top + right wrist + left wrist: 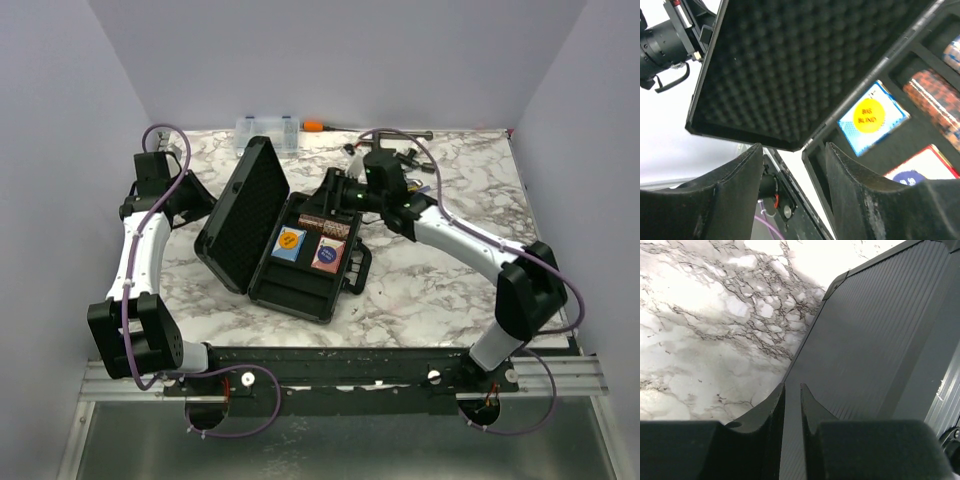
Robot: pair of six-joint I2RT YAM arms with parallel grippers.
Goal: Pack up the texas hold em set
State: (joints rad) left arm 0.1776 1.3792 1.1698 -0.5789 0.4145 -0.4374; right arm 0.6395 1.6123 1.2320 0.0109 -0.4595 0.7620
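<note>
Your left gripper (792,405) is almost shut behind the case lid (240,205). Your right gripper (795,175) gapes, empty, over the open case (300,265). Chip rolls (935,100) look blurry.

From my right wrist camera I read "BIG BLIND" on the yellow disc (867,113), which lies on a blue card deck (875,120) in the case (850,165), just beyond my right gripper's fingertips (837,150). I can read nothing else.
</note>
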